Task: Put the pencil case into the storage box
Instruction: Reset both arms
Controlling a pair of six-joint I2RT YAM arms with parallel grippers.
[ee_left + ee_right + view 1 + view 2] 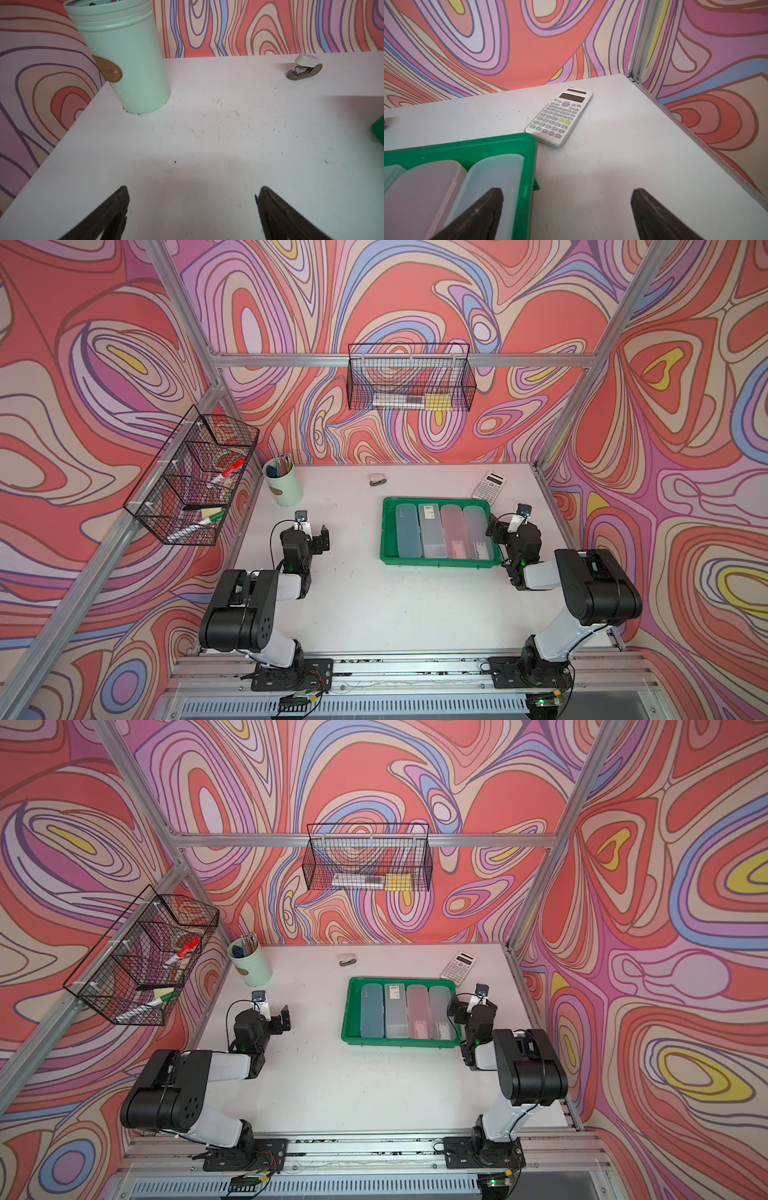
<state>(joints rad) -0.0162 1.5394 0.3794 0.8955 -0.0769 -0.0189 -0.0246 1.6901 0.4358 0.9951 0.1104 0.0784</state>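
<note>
Table (374, 605): white, scuffed, mostly bare across the near half.
Storage box (436, 563): the green tray sat right of centre, toward the far side, flat on the table.
Pencil cases (432, 531): and there they were, four abreast inside the box, long sides touching, filling it wall to wall; none lay out on the table.
Rightmost case (492, 176): translucent grey, snug against the box's right wall.
Case handling: they looked like stiff, light plastic shells with smooth lids, likely slippery.
Grip spot: best pinched across the narrow width near mid-length, though packed this tight there seemed little room for a finger between neighbours.
Right gripper (566, 193): fingers spread wide, holding nothing, straddling the box's right wall, one finger over the rightmost case, the other over bare table.
Left gripper (193, 190): fingers wide too, empty, over open table well left of the box.
Progress: by my read, the job looked done.
Cup (282, 485): mint green, pens inside, far left corner.
Calculator (489, 487): just beside the box's far right corner.
Stapler (378, 480): small, near the far edge, well apart from the rest.
</note>
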